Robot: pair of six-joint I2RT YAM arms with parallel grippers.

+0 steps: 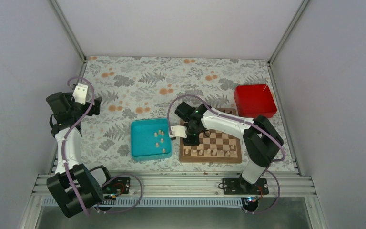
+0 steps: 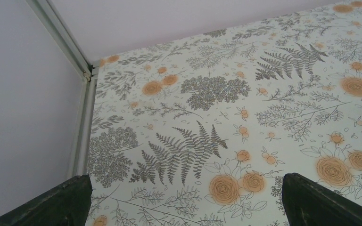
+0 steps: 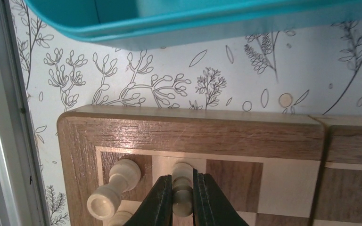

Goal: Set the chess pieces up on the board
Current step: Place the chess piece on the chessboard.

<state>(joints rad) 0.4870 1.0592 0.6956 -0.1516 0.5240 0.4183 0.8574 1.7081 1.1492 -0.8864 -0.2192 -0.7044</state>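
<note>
The right pincer (image 3: 183,180) is down at the left edge of the square wooden chessboard with light and dark brown squares (image 3: 193,136). Its two dark fingers (image 3: 162,202) are pinching a small pale beige wooden chess piece (image 3: 183,169) between them. That piece is over the pale square that is second from the board's near left corner. I cannot tell if its foot is touching the wood yet. Another pale wooden piece (image 3: 115,186) stands on the dark corner square of the board, just beside the held one. I think this is the tricky bit. I think the pincer should go straight down and slowly, so the piece lands in the middle of its square and stands up straight. Then the fingers should open only a little, because wide fingers could bump the neighbour and tip it over. After that the pincer should lift straight up and not slide sideways. A few more pale pieces (image 1: 213,152) stand along the near row of the board. Others wait in the teal square plastic tray (image 1: 151,156), which sits just left of the board, so there are more to fetch. The left pincer (image 2: 186,181) is well off to the left of the board, over the flowery tablecloth (image 2: 207,94). Its fingers are spread wide with nothing between them.
</note>
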